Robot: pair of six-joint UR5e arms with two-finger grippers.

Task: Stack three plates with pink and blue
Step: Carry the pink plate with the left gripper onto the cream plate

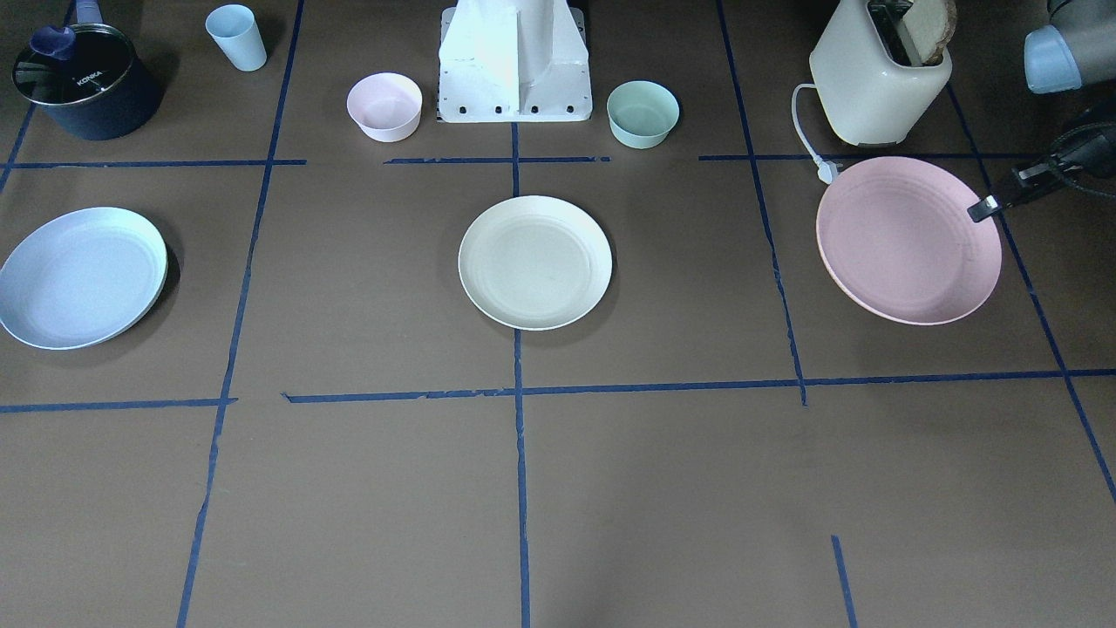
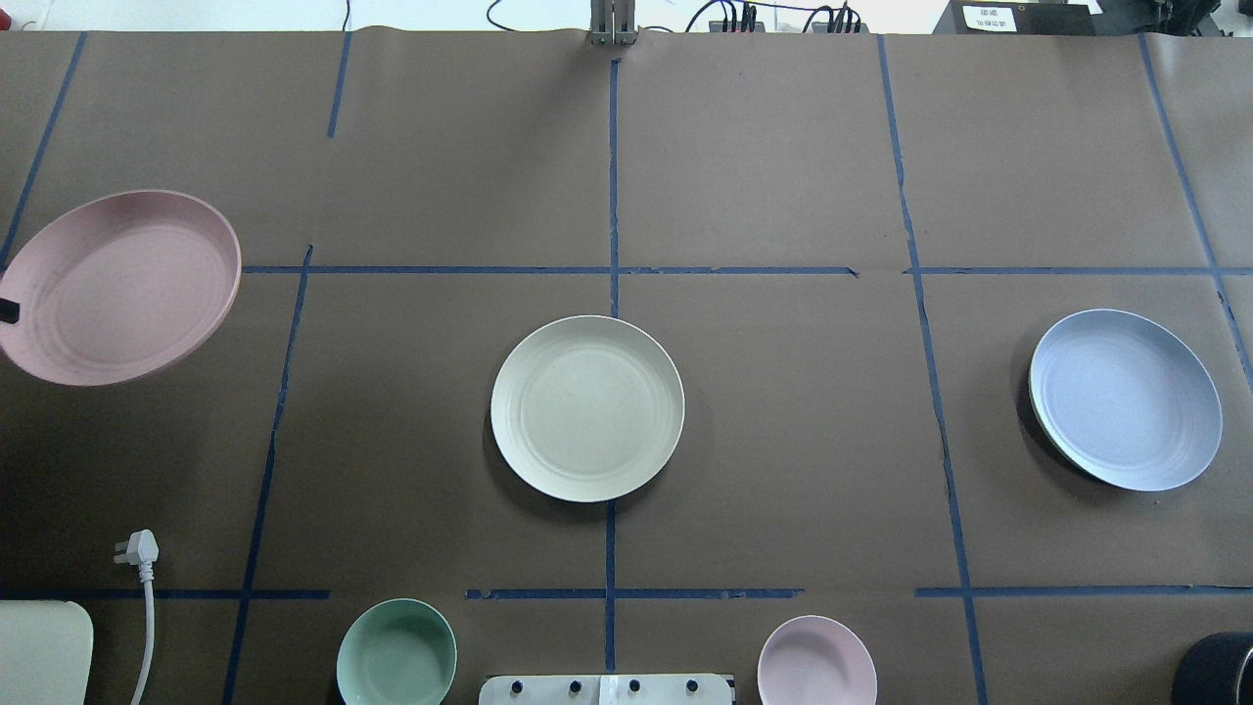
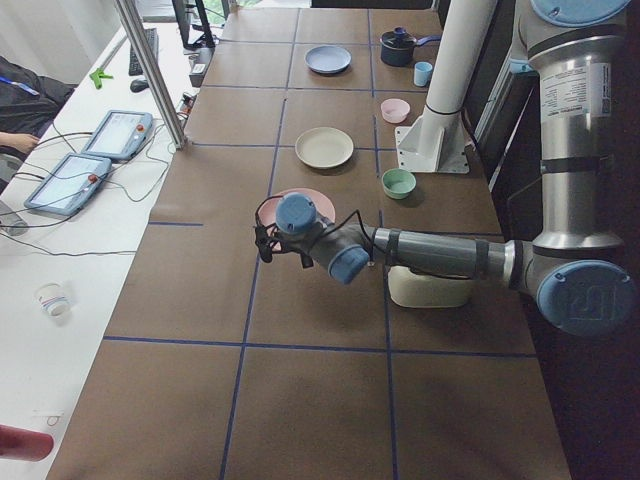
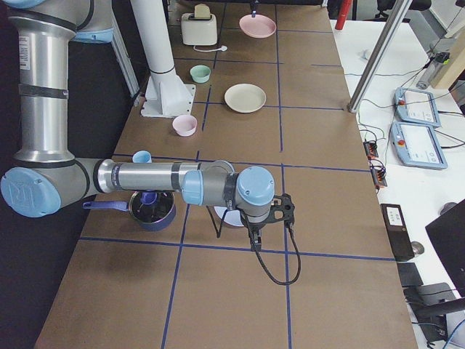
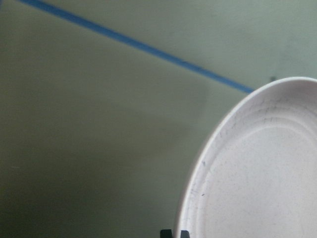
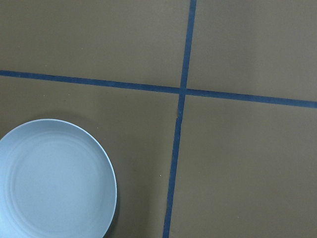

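— What was on the left?
— The pink plate (image 2: 117,289), tilted, its rim pinched in the left gripper (image 1: 983,209). A toaster (image 1: 876,83) stood on the robot's side of it, with its loose plug (image 2: 137,548) near the plate.
— And the middle?
— The cream plate (image 2: 587,408) lay flat. A green bowl (image 2: 396,654) and a pink bowl (image 2: 816,661) sat apart from it, either side of the base (image 1: 514,78).
— The right?
— The blue plate (image 2: 1126,399), also flat, with a pot (image 1: 87,83) and a cup (image 1: 237,37) beyond it toward the robot. The right gripper (image 4: 254,236) hung beside it; I couldn't tell whether its jaws were spread.
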